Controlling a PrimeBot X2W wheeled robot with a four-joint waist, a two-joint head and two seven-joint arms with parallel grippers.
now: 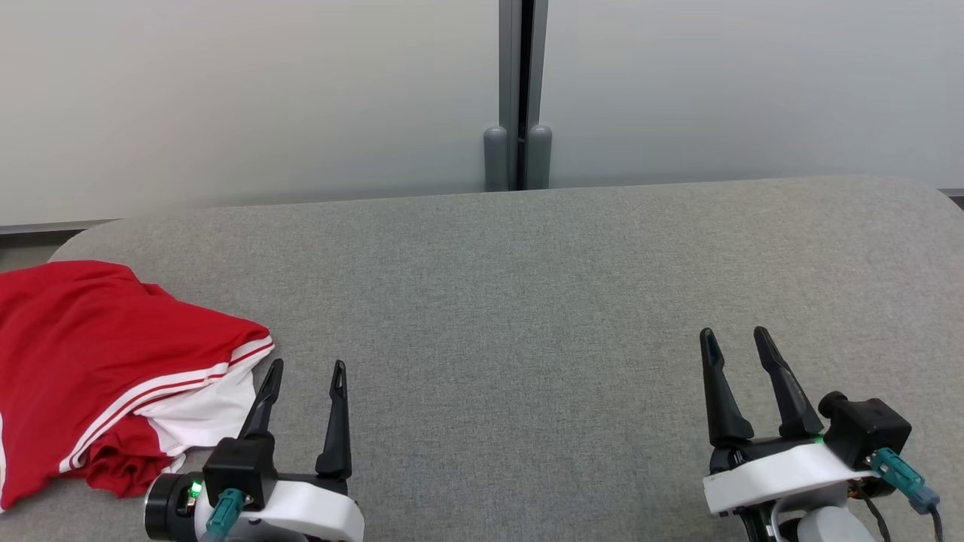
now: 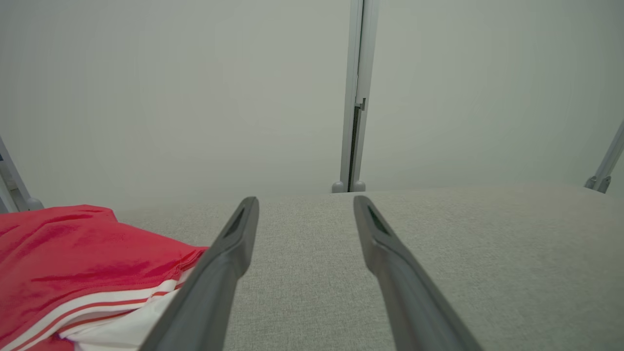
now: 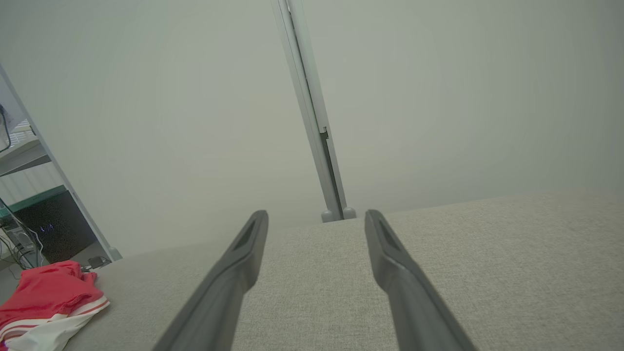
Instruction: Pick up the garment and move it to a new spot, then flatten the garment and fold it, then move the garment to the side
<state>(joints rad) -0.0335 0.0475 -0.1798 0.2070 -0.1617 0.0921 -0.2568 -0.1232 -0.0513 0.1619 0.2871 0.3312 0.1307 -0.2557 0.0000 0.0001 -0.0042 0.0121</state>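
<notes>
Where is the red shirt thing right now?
In the head view, the red and white garment lies crumpled at the left edge of the grey surface, just beside the open left gripper, on its left.

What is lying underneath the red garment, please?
The grey fabric surface carries the red garment. A white layer with red stripes shows beneath its top fold. Anything else beneath is covered.
</notes>
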